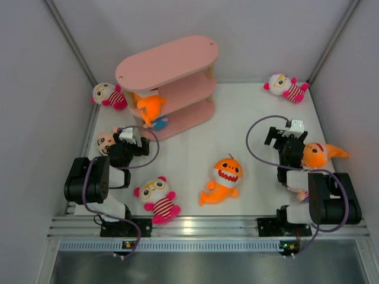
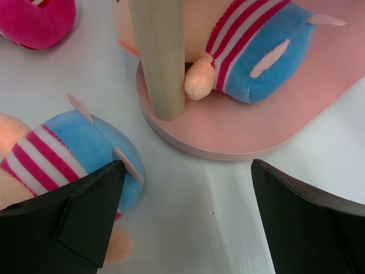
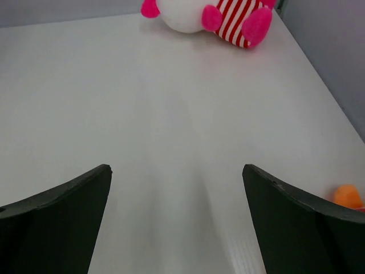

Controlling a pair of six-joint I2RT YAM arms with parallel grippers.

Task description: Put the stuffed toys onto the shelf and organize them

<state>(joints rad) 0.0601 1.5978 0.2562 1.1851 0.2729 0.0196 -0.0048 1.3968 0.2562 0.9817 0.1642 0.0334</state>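
Observation:
The pink shelf [image 1: 167, 62] stands at the far left. An orange shark [image 1: 150, 106] lies on its middle board and a peach-faced striped doll [image 1: 159, 123] on its bottom board [image 2: 245, 128], beside a pale upright [image 2: 159, 57]; the doll also shows in the left wrist view [image 2: 251, 51]. My left gripper [image 1: 132, 141] is open and empty just in front of the shelf, with a second peach-faced doll [image 2: 68, 154] against its left finger [image 2: 85, 211]. My right gripper [image 1: 279, 137] is open and empty over bare table [image 3: 177, 114].
White-faced dolls lie at far left [image 1: 108, 94], far right [image 1: 286, 87] and near left [image 1: 157, 198]. One orange shark [image 1: 223, 179] lies mid-table, another [image 1: 320, 155] beside the right arm. The far-right doll shows ahead in the right wrist view [image 3: 217, 14]. Enclosure walls surround the table.

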